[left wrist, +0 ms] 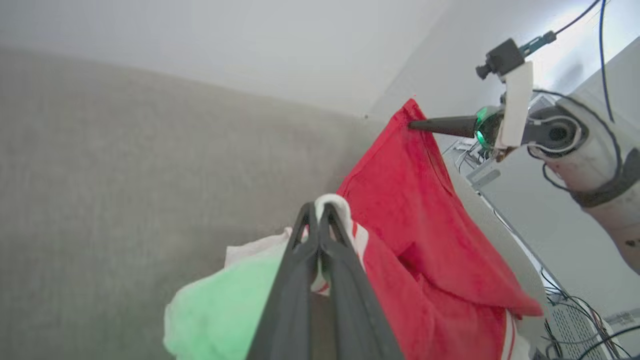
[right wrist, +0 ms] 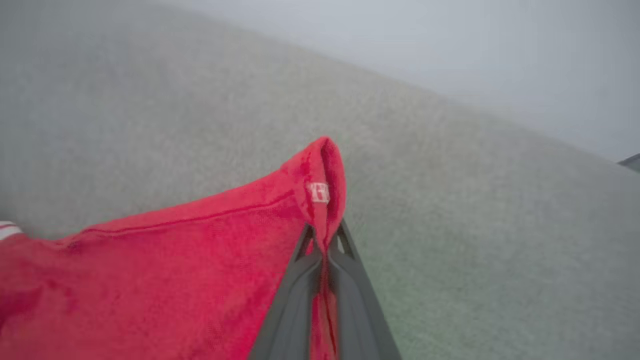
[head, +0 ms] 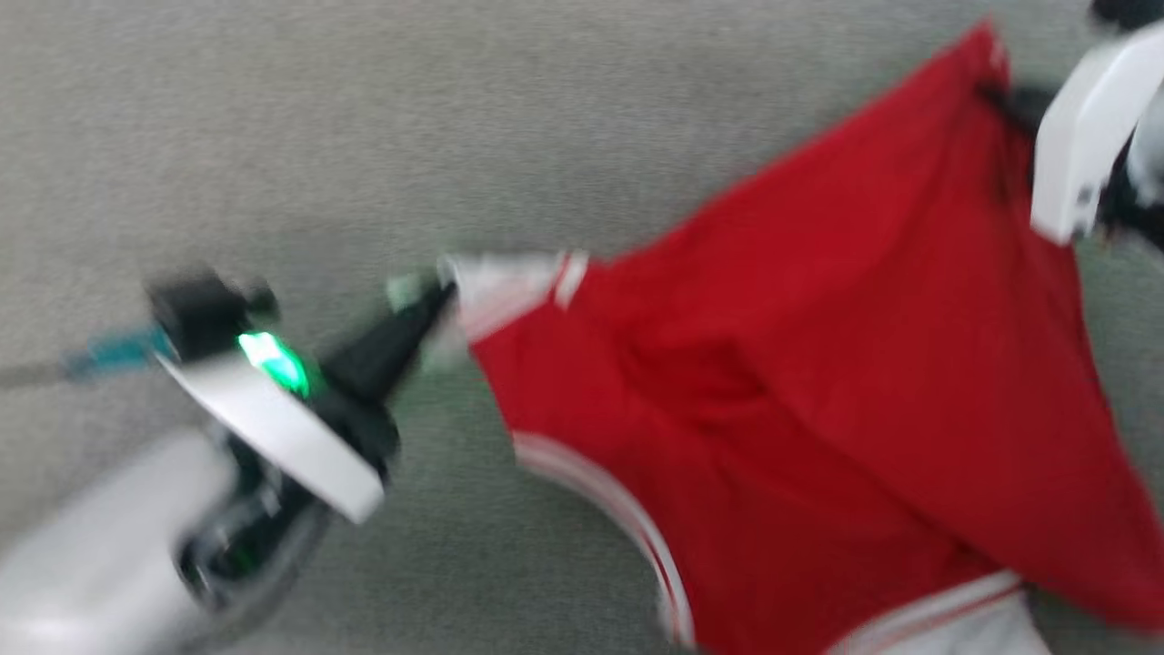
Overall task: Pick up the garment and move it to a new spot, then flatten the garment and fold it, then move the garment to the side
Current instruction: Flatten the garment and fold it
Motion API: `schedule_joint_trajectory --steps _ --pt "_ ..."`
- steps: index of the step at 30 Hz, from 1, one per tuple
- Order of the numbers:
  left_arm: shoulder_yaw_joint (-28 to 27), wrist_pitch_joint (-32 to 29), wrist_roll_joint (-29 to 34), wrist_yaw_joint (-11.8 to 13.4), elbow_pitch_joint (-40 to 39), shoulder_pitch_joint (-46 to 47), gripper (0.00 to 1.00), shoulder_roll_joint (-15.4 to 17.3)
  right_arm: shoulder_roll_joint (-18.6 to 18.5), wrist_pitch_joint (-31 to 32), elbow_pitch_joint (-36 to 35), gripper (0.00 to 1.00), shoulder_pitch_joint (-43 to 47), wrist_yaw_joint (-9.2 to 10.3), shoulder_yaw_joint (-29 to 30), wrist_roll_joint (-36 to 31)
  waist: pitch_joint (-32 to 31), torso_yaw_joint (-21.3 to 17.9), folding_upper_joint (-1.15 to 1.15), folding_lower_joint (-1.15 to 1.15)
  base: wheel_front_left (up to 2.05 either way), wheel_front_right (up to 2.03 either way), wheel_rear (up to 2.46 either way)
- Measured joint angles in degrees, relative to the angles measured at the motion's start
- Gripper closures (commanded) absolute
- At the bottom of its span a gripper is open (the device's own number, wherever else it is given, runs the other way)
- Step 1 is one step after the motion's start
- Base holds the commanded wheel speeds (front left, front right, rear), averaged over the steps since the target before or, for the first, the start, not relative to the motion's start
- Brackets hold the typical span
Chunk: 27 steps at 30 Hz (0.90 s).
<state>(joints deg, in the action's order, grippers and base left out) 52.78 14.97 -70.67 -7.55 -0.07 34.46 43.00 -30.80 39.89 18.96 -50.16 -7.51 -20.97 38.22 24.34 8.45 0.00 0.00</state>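
In the badly blurred head view, the garment (head: 818, 364) hung stretched above a grey fabric surface (head: 273, 136). It was held between the left gripper (head: 444, 296), pinching a white sleeve, and the right gripper (head: 996, 95), at a red corner further up. In the left wrist view, the left fingers were pressed together on the white sleeve edge, which was tinted green, and red cloth sagged from there toward the other gripper's closed tips. In the right wrist view, the right fingers were clamped on a fold of red hem, with a small white label (right wrist: 318, 192) just above them
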Motion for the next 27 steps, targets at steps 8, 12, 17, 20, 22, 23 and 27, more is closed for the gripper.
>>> schedule_joint_trajectory --steps 8,12,17,20,22,23,27 --pt "-5.2 -1.8 -9.8 0.0 7.6 19.9 1.0 2.3 6.0 -8.8 9.8 1.0 -16.5 0.0 5.5 -5.1 1.2 -4.6 0.0 0.0 0.0 0.0 0.0" --pt "-10.3 -3.3 -15.1 0.0 14.6 32.7 1.0 0.7 9.5 -15.1 16.0 1.0 -25.3 0.01 11.5 -9.4 3.2 -6.2 0.0 0.0 0.0 0.0 0.0" --pt "-14.0 -3.8 -15.5 0.0 24.1 45.9 1.0 -0.7 14.3 -24.8 23.4 1.0 -34.8 -0.01 17.8 -15.1 5.4 -8.3 0.0 0.0 0.0 0.0 0.0" --pt "-16.1 -2.8 -15.6 0.0 27.4 51.8 1.0 -1.8 15.9 -30.8 27.4 1.0 -39.2 -0.08 21.9 -18.3 6.1 -9.3 0.0 0.0 0.0 0.0 0.0" --pt "-17.6 -2.2 -16.2 0.0 28.4 54.1 1.0 -2.2 16.8 -34.1 30.0 1.0 -41.4 -0.18 24.1 -20.2 6.2 -9.6 0.0 0.0 0.0 0.0 0.0" --pt "-17.7 -2.0 -16.6 0.0 28.3 54.6 1.0 -2.4 17.1 -35.5 31.2 1.0 -42.2 -0.18 24.9 -20.9 6.2 -9.6 0.0 0.0 0.0 0.0 0.0" --pt "-16.4 -3.9 -18.2 0.0 25.9 52.7 1.0 -2.9 17.3 -37.5 36.2 1.0 -42.8 -0.15 25.8 -22.9 5.8 -9.2 0.0 0.0 0.0 0.0 0.0"
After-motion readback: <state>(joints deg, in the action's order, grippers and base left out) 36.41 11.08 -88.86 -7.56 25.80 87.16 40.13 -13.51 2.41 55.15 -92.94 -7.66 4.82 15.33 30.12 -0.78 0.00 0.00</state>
